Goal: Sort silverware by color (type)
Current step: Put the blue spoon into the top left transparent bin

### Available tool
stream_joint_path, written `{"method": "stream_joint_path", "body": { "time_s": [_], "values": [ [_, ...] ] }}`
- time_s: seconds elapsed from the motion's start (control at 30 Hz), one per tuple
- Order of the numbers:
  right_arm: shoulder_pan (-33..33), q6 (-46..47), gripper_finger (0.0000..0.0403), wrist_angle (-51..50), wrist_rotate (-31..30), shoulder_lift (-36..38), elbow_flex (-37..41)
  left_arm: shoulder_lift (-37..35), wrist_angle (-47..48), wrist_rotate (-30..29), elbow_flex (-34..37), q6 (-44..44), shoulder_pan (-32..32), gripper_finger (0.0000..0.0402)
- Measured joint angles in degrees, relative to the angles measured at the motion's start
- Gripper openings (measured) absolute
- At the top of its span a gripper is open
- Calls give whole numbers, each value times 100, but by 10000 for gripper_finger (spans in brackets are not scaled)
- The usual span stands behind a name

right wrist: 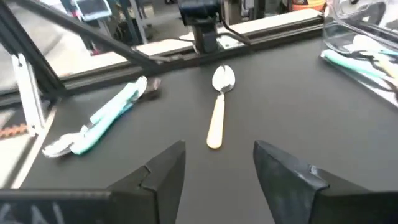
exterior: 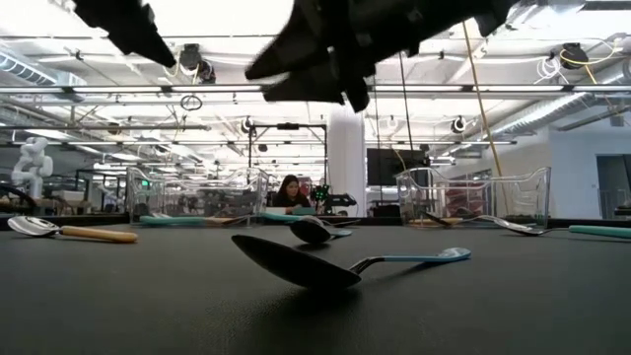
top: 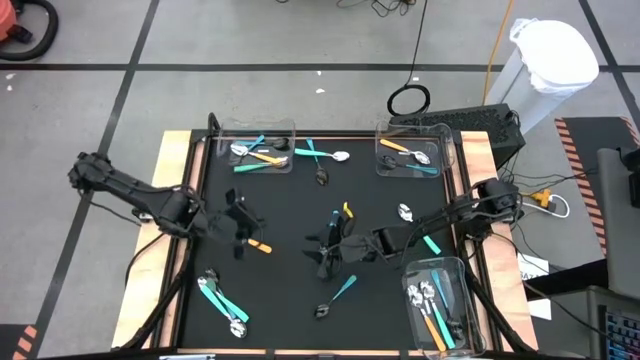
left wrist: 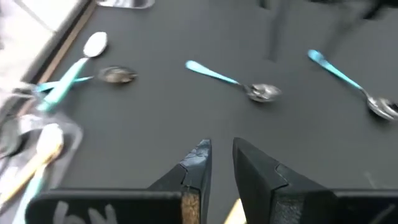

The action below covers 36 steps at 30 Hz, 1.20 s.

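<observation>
Dark-headed teal spoon just beside right end effector, spread wide, empty

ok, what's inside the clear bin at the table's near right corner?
The near-right bin holds several spoons with teal and orange-yellow handles, silver heads toward the table's middle. They overlap, so an exact count and whatever lies underneath can't be made out.
</observation>
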<state>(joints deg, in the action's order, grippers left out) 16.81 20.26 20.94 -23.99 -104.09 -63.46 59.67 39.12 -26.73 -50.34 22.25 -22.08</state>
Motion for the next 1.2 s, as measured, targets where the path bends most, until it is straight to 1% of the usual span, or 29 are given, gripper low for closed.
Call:
{"method": "stream_joint_path", "body": {
  "time_s": [0.07, 0.13, 0.2, 0.23, 0.27, 0.3, 0.37, 0.4, 0.53, 0.67, 0.83, 0.97, 1.07, 1.2],
  "values": [
    [-52, 31, 192, -470, -206, 0, -2, 62, -93, 6, 104, 131, -201, 70],
    [-134, 294, 194, -1023, -511, 18, 11, 146, -107, -37, 140, 379, -348, 70],
    [-236, 589, 194, -1337, -568, 51, 13, 241, -127, -71, 180, 637, -494, 70],
    [-286, 663, 194, -1429, -430, 78, 9, 295, -126, -92, 206, 744, -571, 70],
    [-329, 670, 194, -1516, -150, 106, 9, 362, -122, -98, 226, 829, -653, 70],
    [-376, 597, 194, -1579, 251, 111, 9, 432, -133, -101, 251, 886, -729, 70],
    [-483, 230, 194, -1812, 1004, 111, 8, 559, -154, -129, 326, 898, -854, 70],
    [-535, -17, 194, -2004, 1205, 111, 9, 628, -206, -172, 379, 906, -907, 70],
    [-835, -937, 194, -2530, 1292, 111, 9, 897, -534, -361, 550, 1049, -1017, 70],
    [-1230, -1617, 194, -2551, 2079, 54, 9, 1181, -615, -387, 561, 1048, -1032, 70],
    [-1529, -2563, 194, -2609, 2556, 11, 9, 1433, -732, -556, 561, 1045, -1032, 70],
    [-1653, -3053, 186, -2595, 2990, -8, 9, 1533, -706, -572, 561, 893, -1032, 70],
    [-1698, -3348, 180, -2599, 3165, -97, 9, 1533, -728, -637, 561, 745, -1012, 70],
    [-1719, -3651, 176, -2600, 3150, -295, -37, 1533, -745, -679, 561, 535, -903, 70]
  ]
}}
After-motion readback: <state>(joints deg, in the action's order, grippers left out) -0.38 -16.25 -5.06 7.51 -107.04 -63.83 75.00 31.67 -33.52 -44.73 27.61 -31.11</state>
